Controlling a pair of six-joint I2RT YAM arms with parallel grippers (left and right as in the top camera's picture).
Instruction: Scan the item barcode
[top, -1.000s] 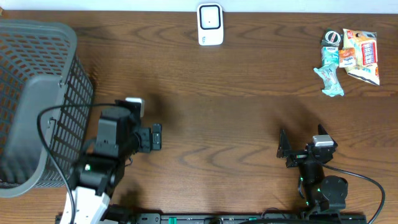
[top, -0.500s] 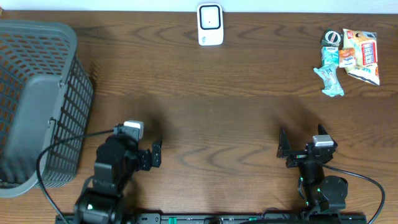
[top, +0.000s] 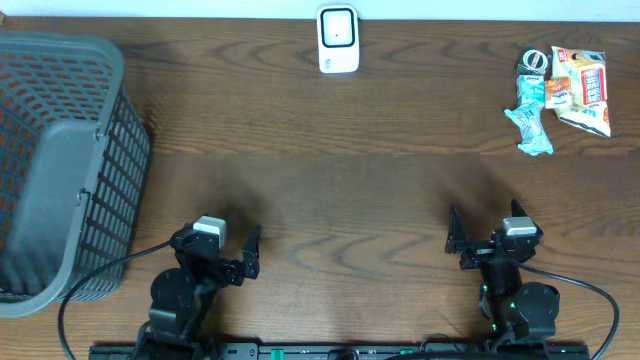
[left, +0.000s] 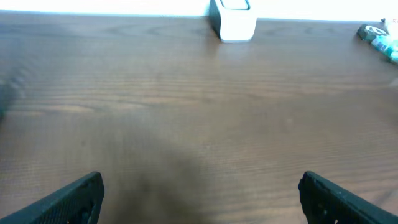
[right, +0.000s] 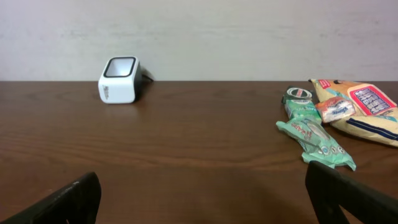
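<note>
**Overhead.** Snack packets heaped at far right of bench. Green wrapper on the near side of the heap, orange-and-white bag at the right, small round item at the far end, all touching or overlapping. Scanner upright at far centre, well apart from the heap. Grey mesh basket at left edge, partly cut by the frame; nothing visible inside the part shown. Left fingers and right fingers both at the near edge, spread wide, gripping nothing, well apart from every item.

**Left wrist.** Two dark fingertips at the bottom corners, full gap between, only bare wood there. Scanner at far centre; tip of green wrapper at far right edge. Somewhat blurred.

**Right wrist.** Fingertips likewise at the corners, wide apart, empty. Heap ahead to the right, scanner ahead to the left, window tilted toward the near side.

**Handling, judged.**
- Film packets likely light, soft, crinkly and a little slippery.
- Contents probably crushable, so a gentle pinch.
- Green wrapper the best candidate, with its near end lying clear of the rest.
- Hold across the narrow body or at the crimped end, leaving the flat panel free.
- No barcode visible on any packet; probably underneath, so a turn likely needed before presenting to the scanner.
</note>
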